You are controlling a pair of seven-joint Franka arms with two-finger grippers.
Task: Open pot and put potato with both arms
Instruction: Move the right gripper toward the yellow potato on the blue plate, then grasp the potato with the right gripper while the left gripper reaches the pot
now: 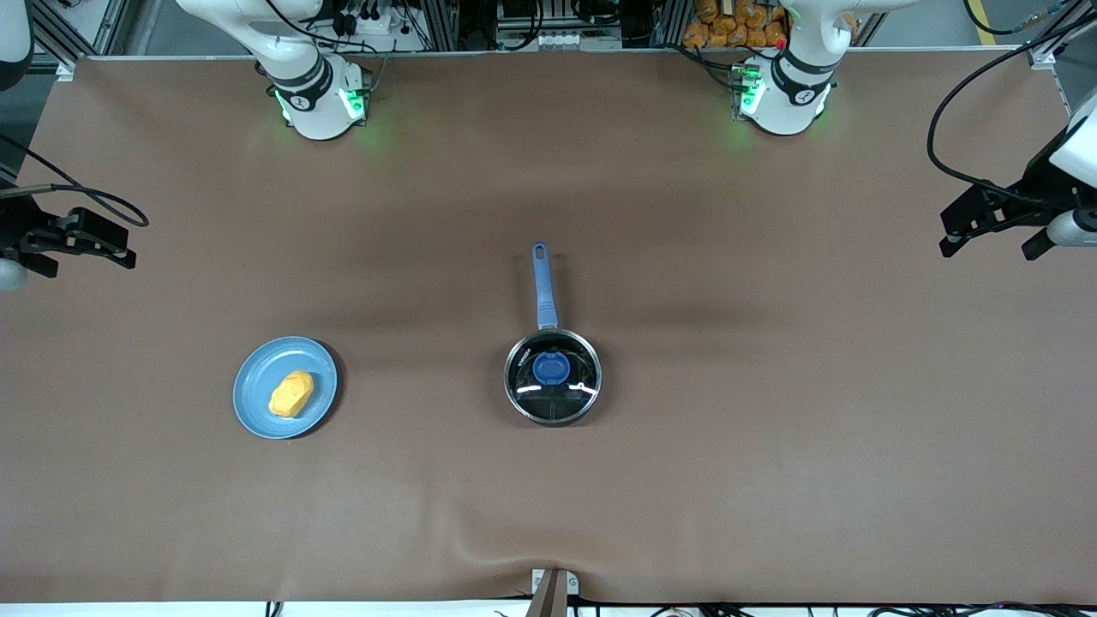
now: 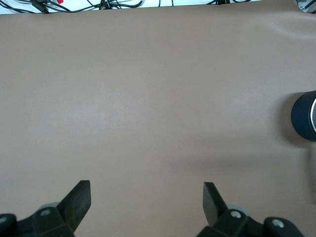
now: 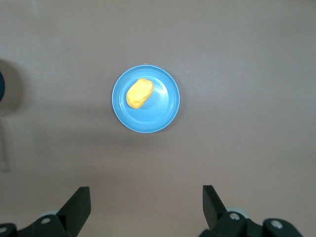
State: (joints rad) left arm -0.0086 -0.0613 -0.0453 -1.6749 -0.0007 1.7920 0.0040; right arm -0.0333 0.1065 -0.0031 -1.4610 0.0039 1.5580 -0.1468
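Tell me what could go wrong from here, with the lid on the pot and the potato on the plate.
The glass lid offers only a small blue knob, so the left tool could slip off it. The potato is rounded and might roll on the plate when the right tool closes.

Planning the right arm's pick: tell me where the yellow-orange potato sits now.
The small yellow-orange oval potato lies on the flat light-blue plate, toward the right arm's end of the table, beside the lidded black pot.

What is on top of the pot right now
A glass lid with a blue knob covers the pot. Glare on the glass hides whatever may be inside.
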